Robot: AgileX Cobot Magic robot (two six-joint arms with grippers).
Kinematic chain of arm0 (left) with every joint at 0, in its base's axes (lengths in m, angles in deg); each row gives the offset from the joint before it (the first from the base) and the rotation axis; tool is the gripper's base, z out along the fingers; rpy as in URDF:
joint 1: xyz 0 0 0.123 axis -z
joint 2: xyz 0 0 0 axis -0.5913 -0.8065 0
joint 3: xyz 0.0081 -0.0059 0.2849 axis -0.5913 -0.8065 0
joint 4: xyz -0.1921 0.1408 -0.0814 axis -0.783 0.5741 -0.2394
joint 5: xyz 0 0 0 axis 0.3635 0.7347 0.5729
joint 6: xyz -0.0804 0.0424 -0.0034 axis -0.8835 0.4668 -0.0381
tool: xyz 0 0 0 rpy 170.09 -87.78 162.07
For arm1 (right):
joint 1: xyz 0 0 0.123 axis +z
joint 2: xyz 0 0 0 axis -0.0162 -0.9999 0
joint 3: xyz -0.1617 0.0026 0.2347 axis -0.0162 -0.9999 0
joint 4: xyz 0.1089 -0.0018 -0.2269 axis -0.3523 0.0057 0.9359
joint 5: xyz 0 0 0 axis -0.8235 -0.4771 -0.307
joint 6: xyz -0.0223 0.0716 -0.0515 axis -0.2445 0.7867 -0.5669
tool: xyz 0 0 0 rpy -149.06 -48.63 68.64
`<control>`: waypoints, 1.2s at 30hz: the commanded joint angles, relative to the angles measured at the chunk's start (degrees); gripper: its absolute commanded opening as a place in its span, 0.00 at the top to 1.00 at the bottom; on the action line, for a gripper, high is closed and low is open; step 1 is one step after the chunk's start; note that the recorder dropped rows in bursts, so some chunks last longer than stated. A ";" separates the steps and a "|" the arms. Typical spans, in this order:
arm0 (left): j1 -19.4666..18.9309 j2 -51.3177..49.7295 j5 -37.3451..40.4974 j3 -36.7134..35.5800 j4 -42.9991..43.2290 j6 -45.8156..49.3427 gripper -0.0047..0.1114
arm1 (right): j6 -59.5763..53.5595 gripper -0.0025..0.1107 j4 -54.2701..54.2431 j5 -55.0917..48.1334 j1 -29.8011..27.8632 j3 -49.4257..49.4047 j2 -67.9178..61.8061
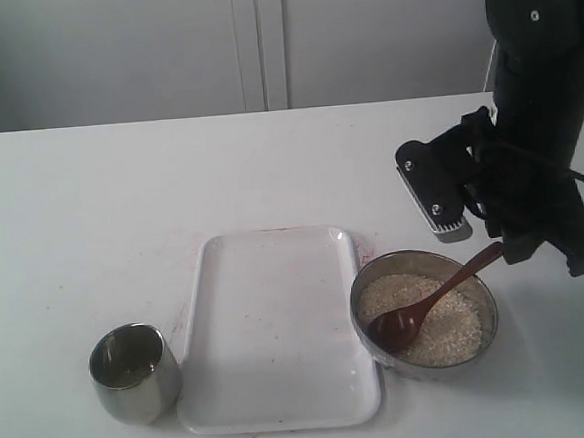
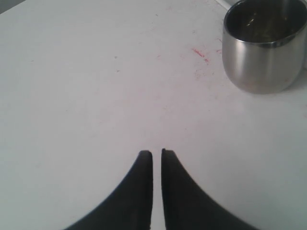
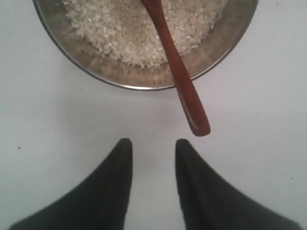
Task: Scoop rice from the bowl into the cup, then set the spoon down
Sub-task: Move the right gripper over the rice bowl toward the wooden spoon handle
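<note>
Right wrist view: right fingers (image 3: 117,163) are standing apart with a clear gap and gripping nothing, bare tabletop (image 3: 57,120) showing between them. Spoon (image 3: 177,72) is lying in the bowl (image 3: 144,84), scoop end sitting on the rice (image 3: 115,33), handle leaning on the rim and sticking out past it. Handle tip is hanging just ahead of the fingertips, apart from them, a bit off the line of the gap and nearer one finger than the other. Long axis is running roughly along the line the fingers point, slightly slanted, so the fingers would be closing across the slim handle.

Exterior view is showing the handle pointing up and right out of the bowl toward the right arm, so the right arm is clearly the nearer one. Cup (image 1: 133,375) is sitting well apart on the far left, with a white tray (image 1: 266,281) lying between cup and bowl.

Left fingers (image 2: 139,191) are sitting almost closed, only a thin slit between them, holding nothing, hovering over the tabletop near the cup. Cup contents: cannot tell.

Judgement: any grasp is turning on that small sideways offset, meaning nudging the gap over the handle tip, then easing forward before closing. Risk: bumping the tip and rolling the spoon off the rim.
</note>
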 commanded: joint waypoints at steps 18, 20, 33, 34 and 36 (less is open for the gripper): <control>0.30 0.00 2.97 -0.47 -0.32 -0.30 0.84 | -2.13 0.52 4.90 13.95 -0.06 -3.92 -3.81; 0.30 0.00 2.97 -0.47 -0.32 -0.30 0.84 | -2.35 0.52 5.52 14.31 -0.06 -3.92 -4.55; 0.30 0.00 2.97 -0.47 -0.32 -0.30 0.84 | -2.50 0.52 6.27 14.31 -0.06 -3.92 -7.87; 0.30 0.00 2.97 -0.47 -0.32 -0.30 0.84 | -2.50 0.52 6.27 14.31 -0.06 -3.92 -7.87; 0.30 0.00 2.97 -0.47 -0.32 -0.30 0.84 | -2.50 0.52 6.27 14.31 -0.06 -3.92 -7.87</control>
